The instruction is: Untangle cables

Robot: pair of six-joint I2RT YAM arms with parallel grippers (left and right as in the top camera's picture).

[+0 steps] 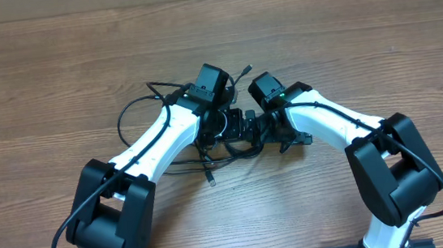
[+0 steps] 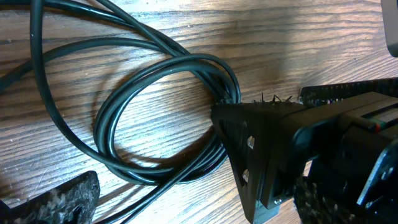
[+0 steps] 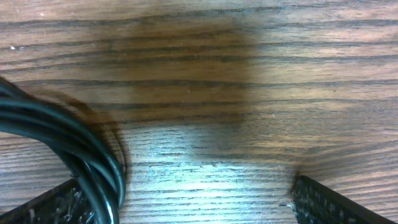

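Note:
The cables [image 1: 134,112] are thin black cords bunched under both wrists at the table's middle, with loops spilling left and toward the front. One plug end [image 1: 246,70] points to the back and another [image 1: 211,179] to the front. My left gripper [image 2: 193,213] is open several centimetres above the wood, and a coil of the cables [image 2: 124,127] lies ahead of its fingers, with strands running between them. My right gripper [image 3: 186,211] is open too, with bare wood between its fingers and a bundle of cables [image 3: 84,155] lying against its left finger [image 3: 43,208].
The two grippers [image 1: 242,128] nearly touch. In the left wrist view the right arm's black gripper body [image 2: 267,149] fills the right side, close to the coil. The wooden table [image 1: 376,36] stretches all around.

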